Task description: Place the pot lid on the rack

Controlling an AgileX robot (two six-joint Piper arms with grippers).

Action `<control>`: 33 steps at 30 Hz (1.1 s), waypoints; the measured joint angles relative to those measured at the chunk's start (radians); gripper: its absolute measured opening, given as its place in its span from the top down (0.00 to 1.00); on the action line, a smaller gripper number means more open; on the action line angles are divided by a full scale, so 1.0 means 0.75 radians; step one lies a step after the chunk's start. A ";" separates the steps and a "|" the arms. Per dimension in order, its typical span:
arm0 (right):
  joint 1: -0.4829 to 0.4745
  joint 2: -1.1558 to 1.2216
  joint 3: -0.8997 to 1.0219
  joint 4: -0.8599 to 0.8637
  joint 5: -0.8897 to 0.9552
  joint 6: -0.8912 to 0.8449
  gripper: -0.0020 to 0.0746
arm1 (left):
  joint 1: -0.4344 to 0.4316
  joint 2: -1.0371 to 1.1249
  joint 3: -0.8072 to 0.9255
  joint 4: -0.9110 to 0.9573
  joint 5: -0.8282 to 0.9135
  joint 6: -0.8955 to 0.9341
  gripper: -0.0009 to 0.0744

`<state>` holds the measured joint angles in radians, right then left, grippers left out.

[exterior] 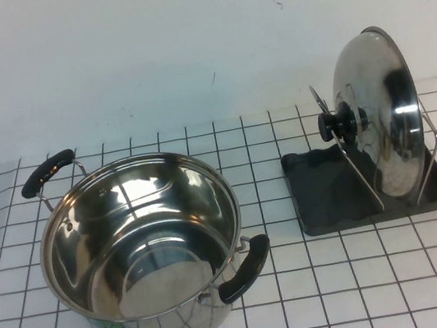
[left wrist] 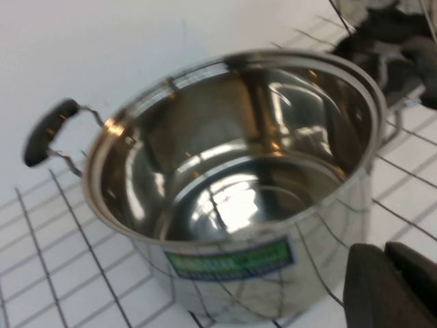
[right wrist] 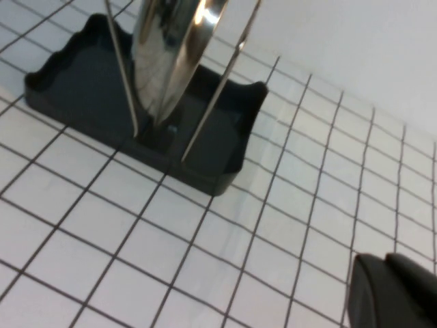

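Observation:
The pot lid (exterior: 377, 114), shiny steel with a black knob (exterior: 338, 123), stands on edge between the wire loops of the dark grey rack (exterior: 323, 193) at the right of the table. In the right wrist view the lid's lower edge (right wrist: 167, 61) rests in the rack (right wrist: 82, 78). My right gripper (right wrist: 384, 258) is shut and empty, high over the tiles, apart from the rack. My left gripper (left wrist: 384, 249) is shut and empty beside the pot's near wall. No arm touches the lid.
A deep steel pot (exterior: 145, 254) with two black handles stands open at the left of the table; it fills the left wrist view (left wrist: 239, 178). A white checked cloth (exterior: 304, 283) covers the table. A white wall stands behind.

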<state>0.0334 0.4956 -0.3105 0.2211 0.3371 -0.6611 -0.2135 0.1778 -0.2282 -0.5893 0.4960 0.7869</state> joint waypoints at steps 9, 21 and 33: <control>0.000 0.000 0.000 -0.076 0.034 -0.011 0.98 | 0.000 0.000 0.000 0.002 0.216 0.000 0.99; 0.000 0.000 0.000 -0.079 -0.028 -0.036 0.98 | 0.000 -0.062 0.051 0.067 0.233 0.006 0.99; 0.000 -0.002 0.000 -0.083 -0.025 -0.037 0.98 | 0.010 -0.254 0.051 0.157 0.233 0.006 0.99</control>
<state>0.0334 0.4941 -0.3105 0.1591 0.3181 -0.6887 -0.2057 -0.0128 -0.1903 -0.4715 0.6709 0.7912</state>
